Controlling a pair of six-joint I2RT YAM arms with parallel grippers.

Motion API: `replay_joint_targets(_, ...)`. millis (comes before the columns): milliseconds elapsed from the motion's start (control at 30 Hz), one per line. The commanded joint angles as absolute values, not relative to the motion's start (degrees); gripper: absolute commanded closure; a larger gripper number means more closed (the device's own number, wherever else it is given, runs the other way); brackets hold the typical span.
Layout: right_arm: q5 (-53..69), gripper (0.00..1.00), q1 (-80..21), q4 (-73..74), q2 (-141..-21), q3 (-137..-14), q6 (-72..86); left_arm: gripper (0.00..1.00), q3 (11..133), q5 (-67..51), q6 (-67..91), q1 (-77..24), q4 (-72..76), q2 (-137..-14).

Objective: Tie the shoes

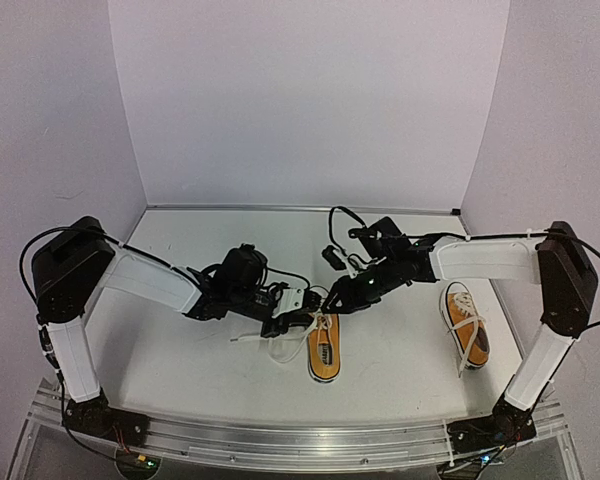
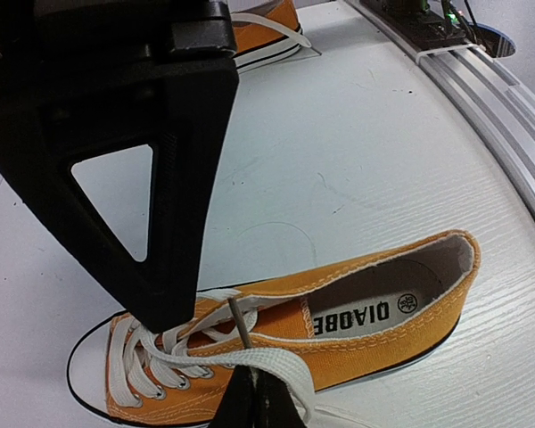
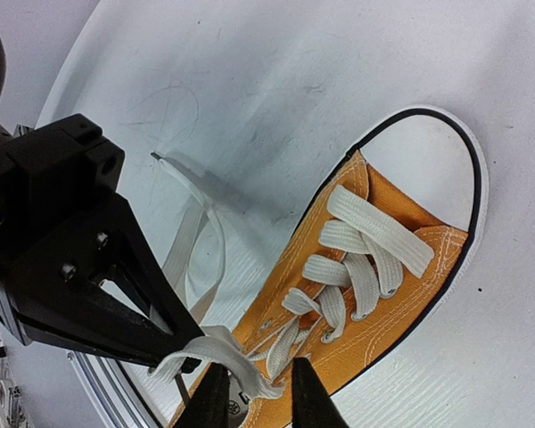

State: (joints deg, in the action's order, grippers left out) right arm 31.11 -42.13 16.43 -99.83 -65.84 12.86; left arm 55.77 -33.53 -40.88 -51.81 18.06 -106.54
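One orange shoe [image 1: 323, 350] lies at the table's middle, toe toward the back wall, its white laces loosened over the tongue [image 3: 374, 250]. My left gripper [image 2: 252, 374] is shut on a flat white lace [image 2: 281, 364] just above the shoe's [image 2: 383, 330] side. My right gripper [image 3: 254, 390] hovers over the same spot with its jaws slightly apart. A fold of that lace [image 3: 216, 346] lies between them, unpinched. In the top view both grippers, left [image 1: 310, 320] and right [image 1: 328, 300], meet over the shoe's lacing. The second shoe [image 1: 465, 325] lies to the right, laces loose.
A slack length of lace [image 3: 192, 236] trails on the white table left of the middle shoe. An aluminium rail [image 1: 300, 440] runs along the near edge. A small black part with a cable [image 1: 332, 254] sits behind the right arm. Walls close in the back and both sides.
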Motion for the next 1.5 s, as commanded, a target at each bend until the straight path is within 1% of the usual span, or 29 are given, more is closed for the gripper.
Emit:
replay_joint_targets(0,30.03,0.72,-41.26,15.77,-96.41,-65.85,13.76,1.00,55.27,-35.70,-38.71,-52.11,22.05,-104.96)
replay_joint_targets(200,31.12,0.72,-40.07,16.28,-91.76,-64.58,15.21,1.00,54.43,-34.86,-34.38,-52.07,26.91,-105.68)
replay_joint_targets(333,31.67,0.73,-39.57,16.39,-87.28,-62.69,16.71,1.00,54.92,-34.71,-33.30,-52.05,27.43,-106.64)
replay_joint_targets(433,34.50,0.74,-39.55,15.50,-85.88,-61.40,19.41,1.00,54.55,-34.89,-32.35,-52.06,29.05,-106.87)
replay_joint_targets(567,38.85,0.74,-39.63,10.82,-86.00,-57.88,23.73,1.00,54.49,-35.14,-31.63,-52.07,30.38,-107.18)
replay_joint_targets(733,40.43,0.75,-40.08,6.79,-86.94,-55.24,26.04,1.00,54.74,-35.17,-31.27,-52.05,30.38,-107.46)
replay_joint_targets(1133,40.67,0.77,-41.57,2.92,-91.74,-56.45,27.51,1.00,54.48,-35.13,-31.66,-52.03,30.15,-107.25)
replay_joint_targets(1467,40.89,0.78,-41.57,1.41,-93.10,-57.15,28.22,1.00,54.40,-35.16,-31.98,-52.03,29.80,-107.01)
